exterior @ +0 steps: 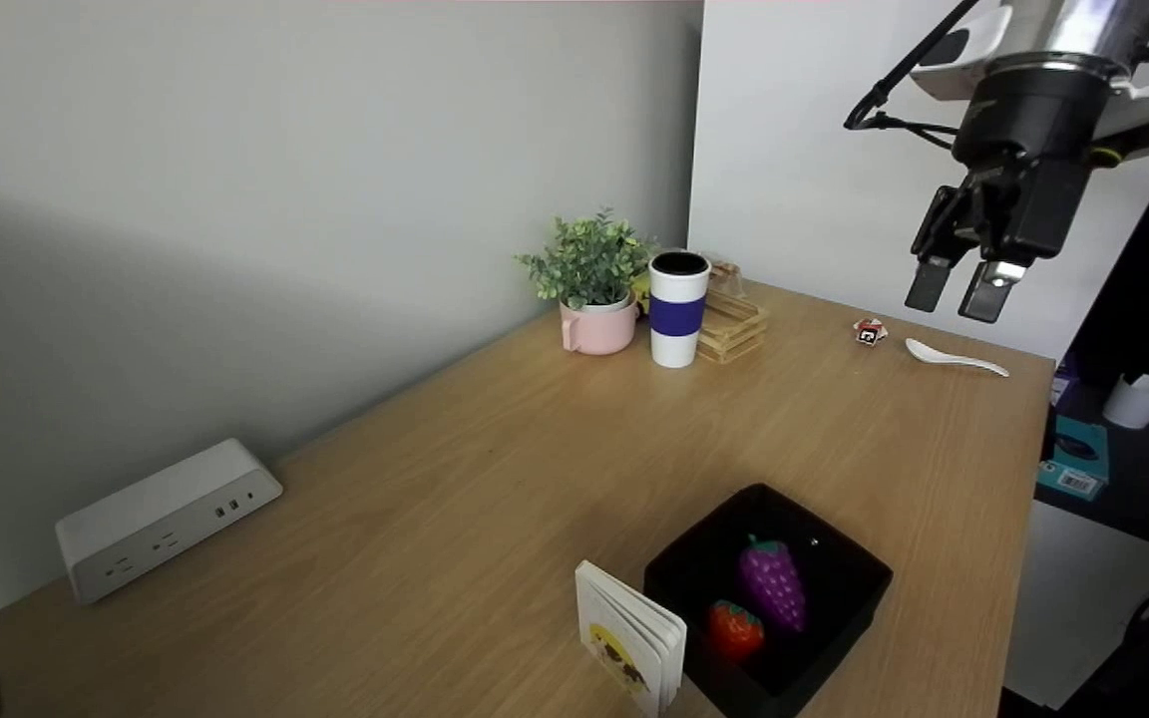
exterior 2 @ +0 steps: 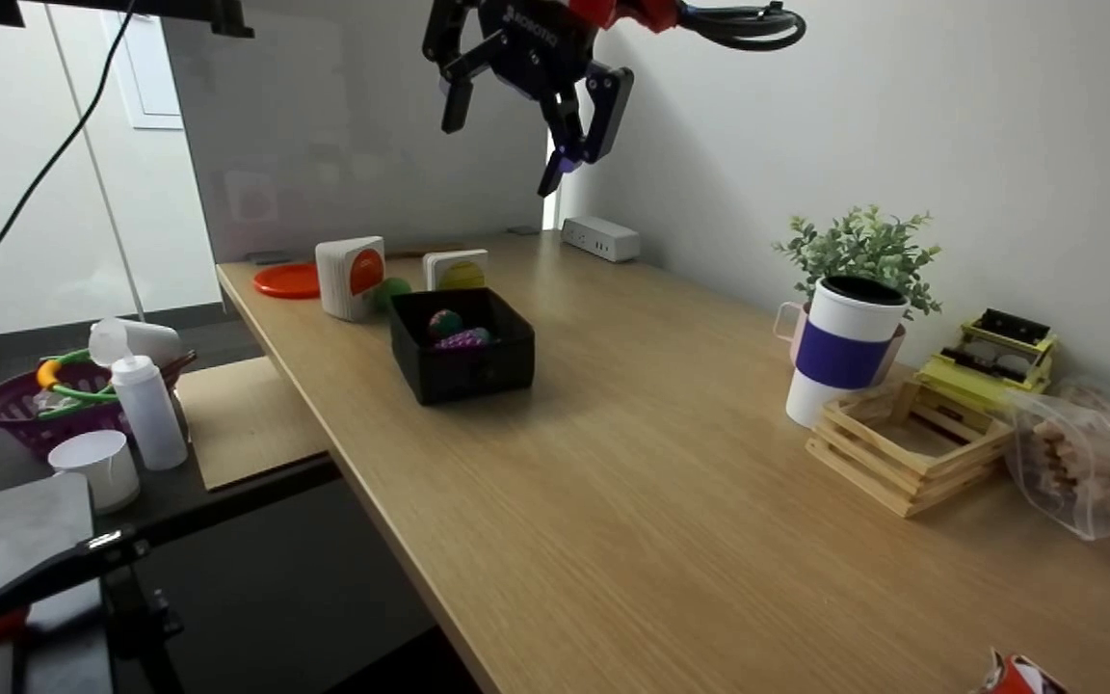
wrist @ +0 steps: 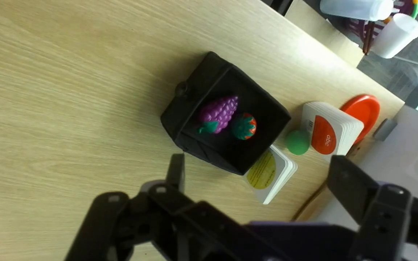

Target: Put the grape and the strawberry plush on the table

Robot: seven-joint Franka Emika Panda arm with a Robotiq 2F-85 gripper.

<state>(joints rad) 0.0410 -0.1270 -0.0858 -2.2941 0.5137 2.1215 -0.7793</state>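
Note:
The grape [wrist: 220, 111], purple and bumpy with a green leaf, lies inside a black box-like tray [exterior 2: 463, 376]. Beside it in that tray is the strawberry plush [wrist: 249, 126], red with a green cap. Both toys show in an exterior view, the grape [exterior: 772, 586] and the smaller strawberry plush [exterior: 734, 630]. The tray rests on the light-brown wooden table [exterior: 455, 538]. High above the tabletop hangs my gripper [exterior: 956, 296], its fingers wide apart with nothing between them. In the wrist view the tray lies beyond the left finger [wrist: 176, 170].
A small board book [exterior: 629, 638] stands against the tray. Near it are a thicker book [wrist: 325, 130], a green ball [wrist: 297, 142] and a red plate [exterior 2: 287, 280]. Along the wall stand a power strip [exterior: 171, 519], a potted plant [exterior: 599, 324], a tumbler [exterior: 679, 314] and a wooden crate [exterior 2: 911, 453].

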